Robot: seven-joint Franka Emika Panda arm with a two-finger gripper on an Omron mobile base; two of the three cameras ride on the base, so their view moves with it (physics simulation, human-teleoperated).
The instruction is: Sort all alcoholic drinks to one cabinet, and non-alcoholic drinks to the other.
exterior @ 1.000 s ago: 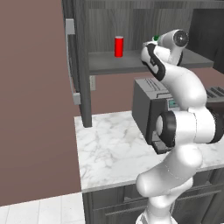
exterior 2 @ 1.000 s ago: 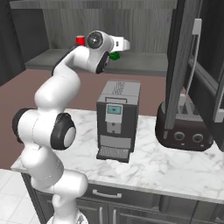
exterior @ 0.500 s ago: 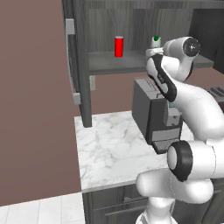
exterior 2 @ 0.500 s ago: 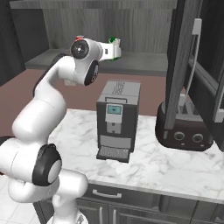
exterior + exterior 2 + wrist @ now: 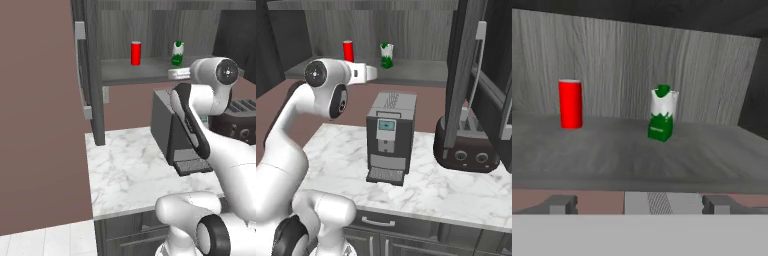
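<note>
The open cabinet's shelf [image 5: 125,75] [image 5: 421,70] [image 5: 612,155] holds both non-alcoholic drinks upright and apart. The red can [image 5: 135,53] [image 5: 348,51] [image 5: 570,104] stands on the left and the green-and-white bottle [image 5: 177,53] [image 5: 386,55] [image 5: 661,113] on the right. My gripper [image 5: 171,74] [image 5: 374,73] [image 5: 641,205] hovers open and empty in front of the shelf edge, level with it, a short way back from the bottle. The alcoholic drinks are out of view.
A dark coffee machine [image 5: 390,135] [image 5: 170,125] stands on the marble counter [image 5: 130,170] below the shelf, with a black toaster [image 5: 466,150] to its right. Cabinet doors hang open at the left [image 5: 92,75] and right [image 5: 463,75] of the shelf. A brown wall [image 5: 40,125] closes the left.
The hand has drawn back from the green-and-white bottle, which now stands clear of the hand on the shelf. The jaws stayed open.
</note>
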